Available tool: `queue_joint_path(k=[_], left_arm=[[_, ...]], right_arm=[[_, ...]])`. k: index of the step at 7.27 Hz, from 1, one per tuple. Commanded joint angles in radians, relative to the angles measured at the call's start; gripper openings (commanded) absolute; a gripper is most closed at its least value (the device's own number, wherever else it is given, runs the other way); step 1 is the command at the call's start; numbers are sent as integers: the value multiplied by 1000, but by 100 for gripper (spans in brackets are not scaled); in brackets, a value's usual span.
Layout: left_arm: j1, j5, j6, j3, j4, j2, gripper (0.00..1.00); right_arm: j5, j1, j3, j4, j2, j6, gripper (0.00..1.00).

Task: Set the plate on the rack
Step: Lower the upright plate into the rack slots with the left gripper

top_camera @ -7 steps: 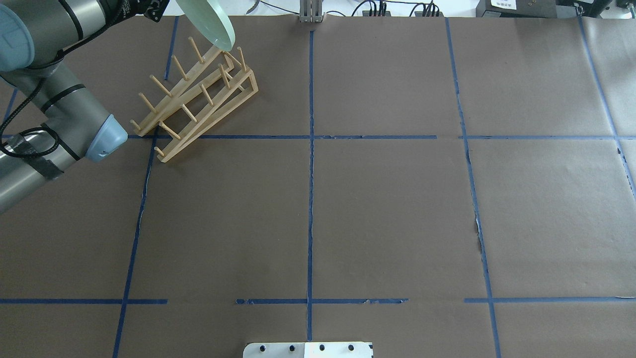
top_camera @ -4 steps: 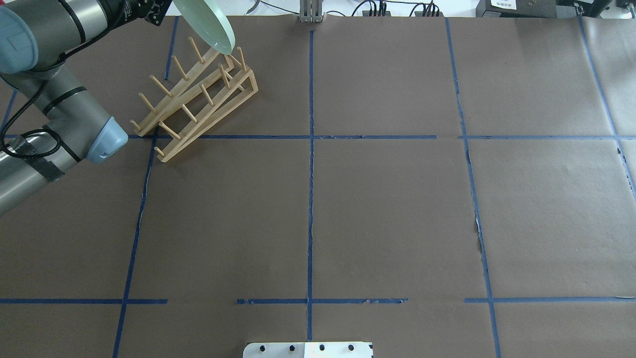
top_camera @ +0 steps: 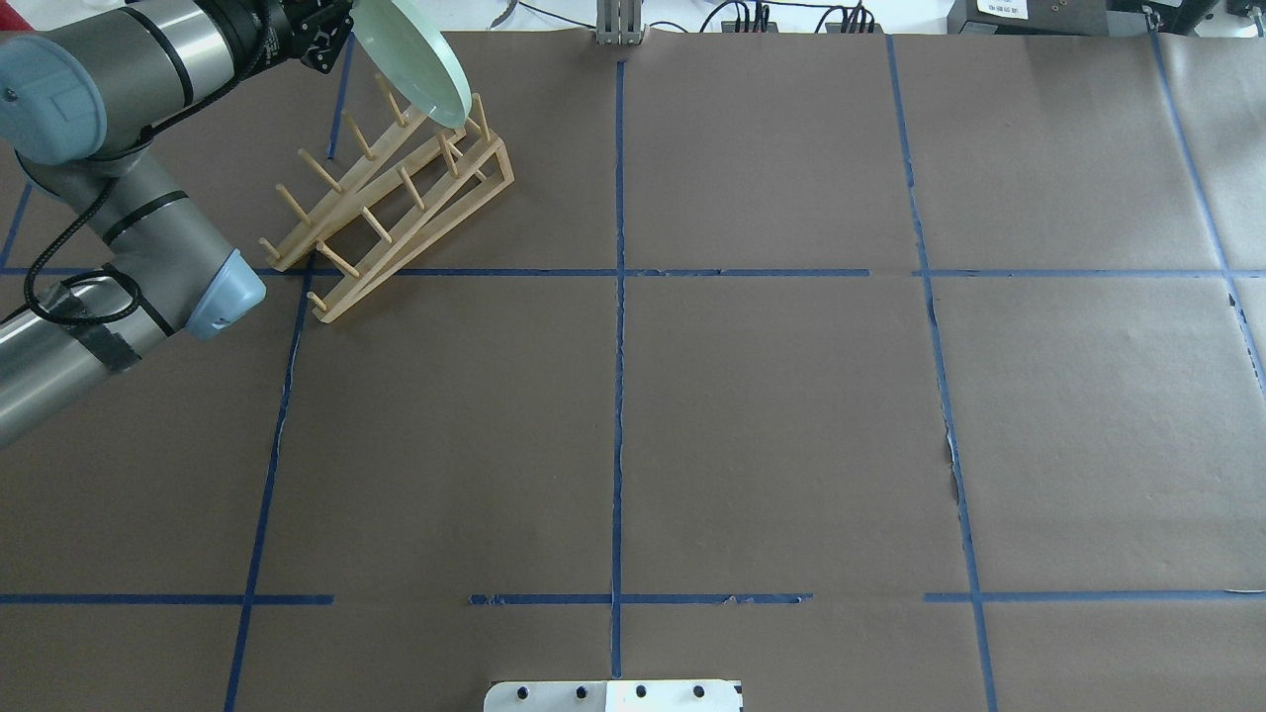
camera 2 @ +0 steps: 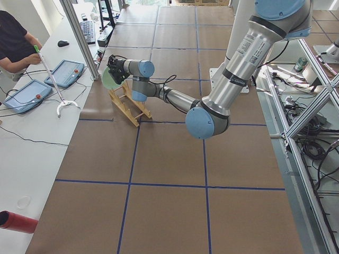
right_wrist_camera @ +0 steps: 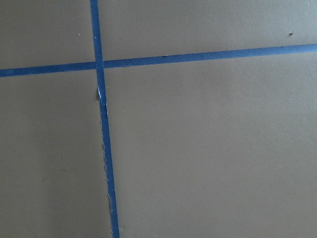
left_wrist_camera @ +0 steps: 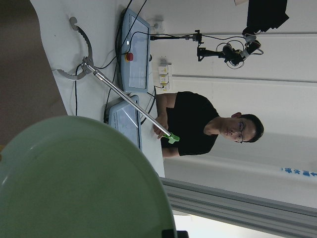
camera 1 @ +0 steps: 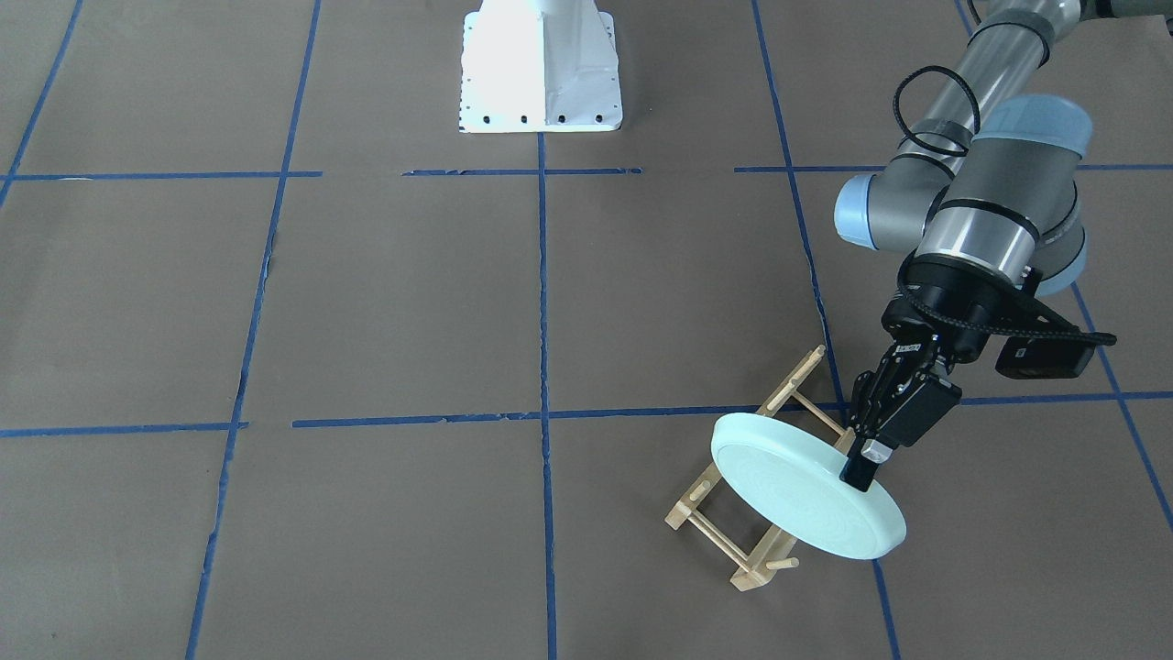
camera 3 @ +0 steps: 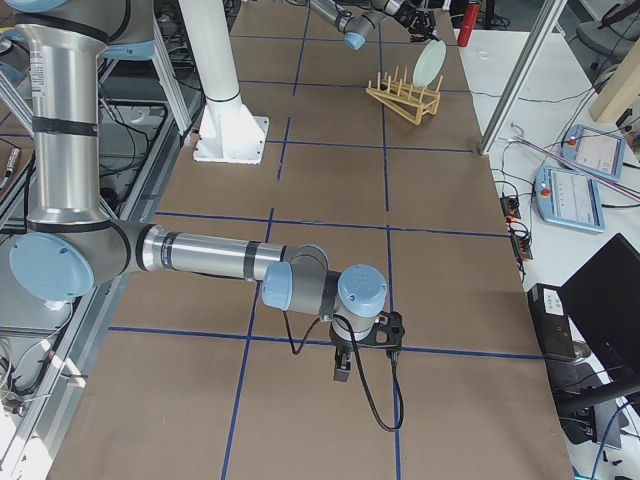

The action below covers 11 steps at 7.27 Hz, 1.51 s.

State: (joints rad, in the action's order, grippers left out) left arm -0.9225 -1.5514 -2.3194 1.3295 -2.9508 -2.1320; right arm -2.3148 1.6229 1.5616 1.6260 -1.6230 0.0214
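Observation:
My left gripper is shut on the rim of the pale mint-green plate and holds it tilted on edge above the far end of the light wooden rack. In the overhead view the plate has its lower edge among the last pegs of the rack, and the left gripper is at the top left. The plate fills the lower left of the left wrist view. My right gripper hangs low over bare brown paper far from the rack; it is open.
The rack stands near the table's far left edge. A side table with tablets and a seated operator holding a grabber stick lie just beyond it. The white robot base is at the middle of the near edge.
My left arm has lowered a little over the rack. The plate has come down, and its lower edge now reaches the rack's far pegs.

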Motion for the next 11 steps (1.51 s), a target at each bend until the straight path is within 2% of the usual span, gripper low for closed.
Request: queue_joint_path(k=[1,6,7,8,11], left_arm=[[22,27,0,-13,-2,1,0],[34,27,2,-53,-2,-2,0],[34,27,11,-55,-1,0,68],[42,27,15,-62,1,0,100],[40,17,166,-56,7,1,100]], right_arm=[[0,0,0,0,0,0,100],[0,0,0,0,0,0,100],[0,0,0,0,0,0,100],[0,0,0,0,0,0,100],[0,0,0,0,2,0,100]])
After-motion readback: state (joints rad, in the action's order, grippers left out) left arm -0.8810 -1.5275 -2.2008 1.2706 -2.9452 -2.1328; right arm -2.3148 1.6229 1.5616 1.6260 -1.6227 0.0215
